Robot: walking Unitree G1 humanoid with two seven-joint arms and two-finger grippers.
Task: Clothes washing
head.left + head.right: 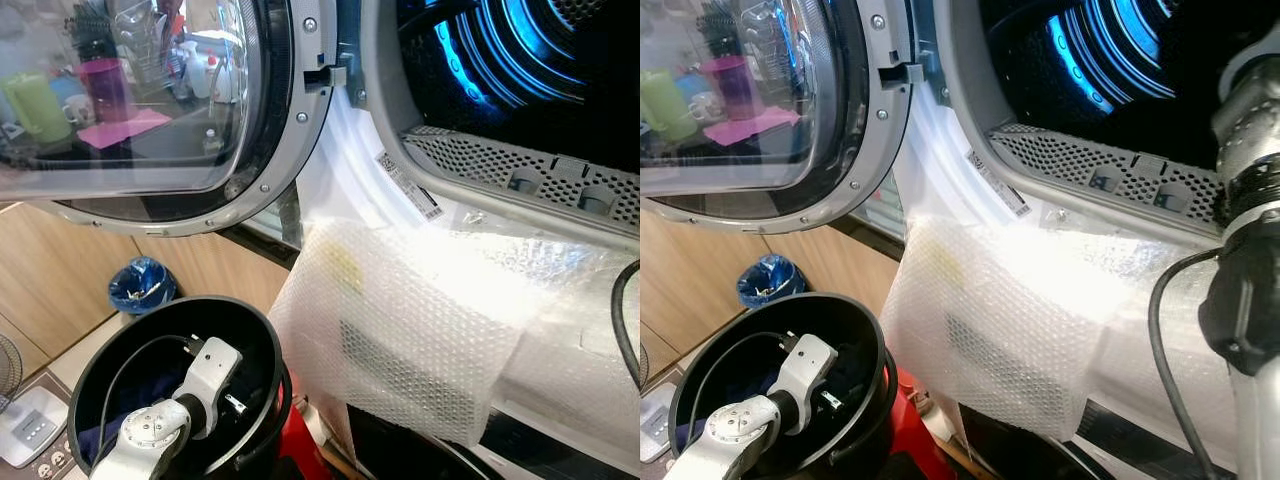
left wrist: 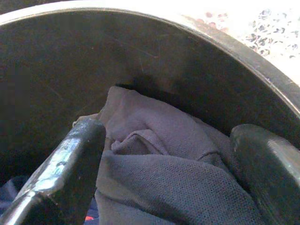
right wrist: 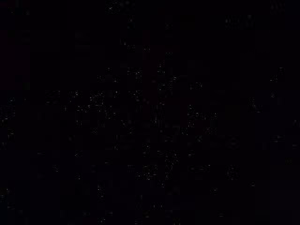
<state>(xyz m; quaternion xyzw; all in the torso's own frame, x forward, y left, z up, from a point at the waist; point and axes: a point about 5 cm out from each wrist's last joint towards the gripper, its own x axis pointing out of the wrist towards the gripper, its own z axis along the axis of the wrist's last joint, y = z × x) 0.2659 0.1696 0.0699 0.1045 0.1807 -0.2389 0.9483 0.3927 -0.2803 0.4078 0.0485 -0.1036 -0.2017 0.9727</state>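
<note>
A black bucket (image 1: 262, 330) stands on the floor at the lower left, in front of the washing machine. Dark navy clothes (image 2: 173, 159) lie in its bottom. My left arm (image 1: 160, 430) reaches down into the bucket. In the left wrist view my left gripper (image 2: 168, 136) is open, one black finger on each side of a fold of the navy cloth. The machine's round glass door (image 1: 150, 100) is swung open to the left, and its drum (image 1: 500, 60) glows blue inside. My right arm (image 1: 1250, 150) is raised at the right edge; the right wrist view is dark.
Bubble wrap (image 1: 400, 330) covers the machine's front below the drum opening. A blue-lined bin (image 1: 140, 285) stands behind the bucket by a wooden cabinet. A red object (image 1: 300, 440) sits beside the bucket's base. A black cable (image 1: 1165, 330) hangs from my right arm.
</note>
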